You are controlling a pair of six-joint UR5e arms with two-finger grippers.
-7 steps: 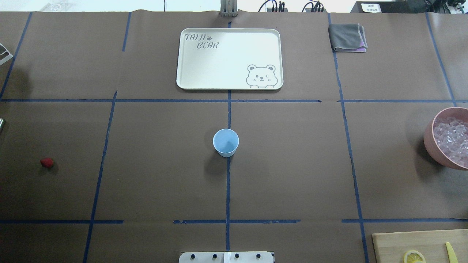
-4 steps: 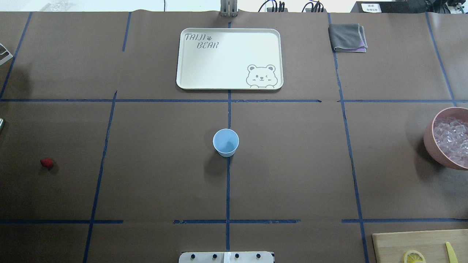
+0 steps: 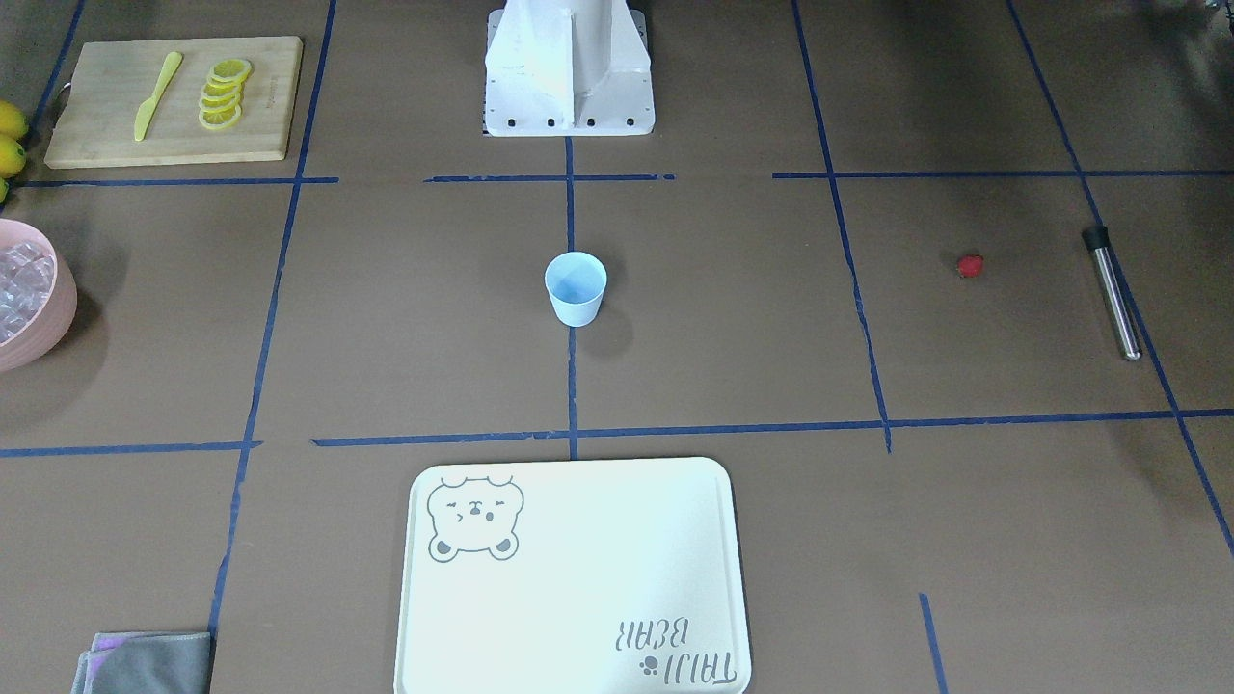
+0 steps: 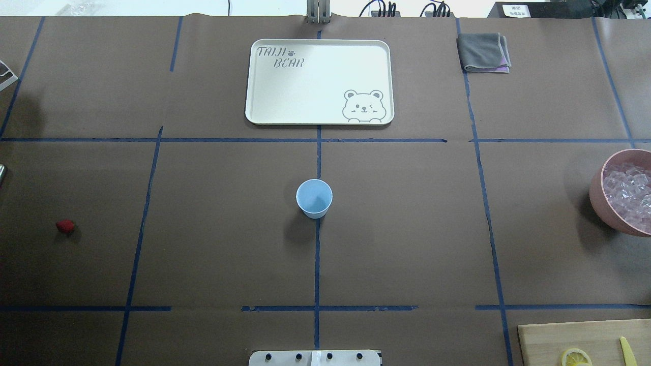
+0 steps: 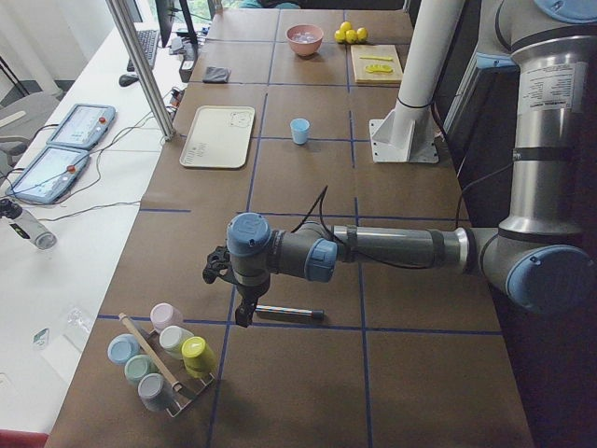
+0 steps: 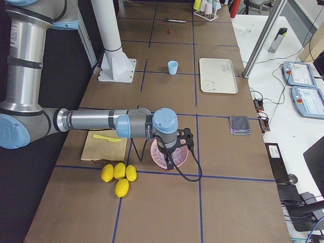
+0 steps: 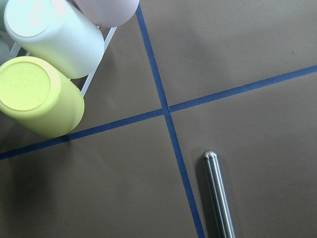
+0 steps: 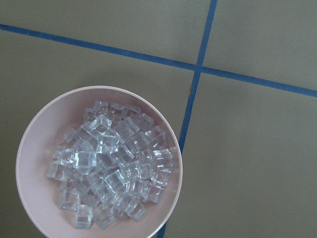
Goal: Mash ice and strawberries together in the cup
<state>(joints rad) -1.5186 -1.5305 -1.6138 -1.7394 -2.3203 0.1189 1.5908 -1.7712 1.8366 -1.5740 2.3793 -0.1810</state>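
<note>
- Brown-papered table [image 4: 407, 229] with a blue tape grid: you have one pale-blue cup [image 4: 314, 198] upright at its centre and one strawberry [image 4: 65, 226] well off to the robot's left.
- One pink bowl [image 4: 597, 198] at the right edge holds the ice [image 4: 630, 195], a heap of cubes.
- The left gripper [image 5: 242, 315] hangs above one steel rod [image 3: 1113, 294], and the right gripper [image 6: 170, 163] hangs above the bowl. You cannot tell whether either is parted.
- Cup, strawberry and bowl sit as they did a second ago.
</note>
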